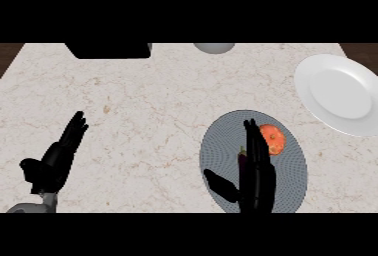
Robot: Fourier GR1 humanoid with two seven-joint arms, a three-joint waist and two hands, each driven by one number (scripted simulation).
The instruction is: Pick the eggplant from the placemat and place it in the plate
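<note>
A dark purple eggplant lies on the oval grey placemat at the lower right, mostly hidden behind my right hand. That hand hovers over the mat with straight fingers pointing away from me and its thumb spread to the left; it holds nothing. An orange round fruit sits on the mat just right of the fingertips. The white plate stands at the right edge of the counter, beyond the mat. My left hand rests open at the lower left, fingers up.
A black box-like object stands at the counter's far edge on the left. A grey round object shows at the far edge near the middle. Bare marble counter lies between the hands.
</note>
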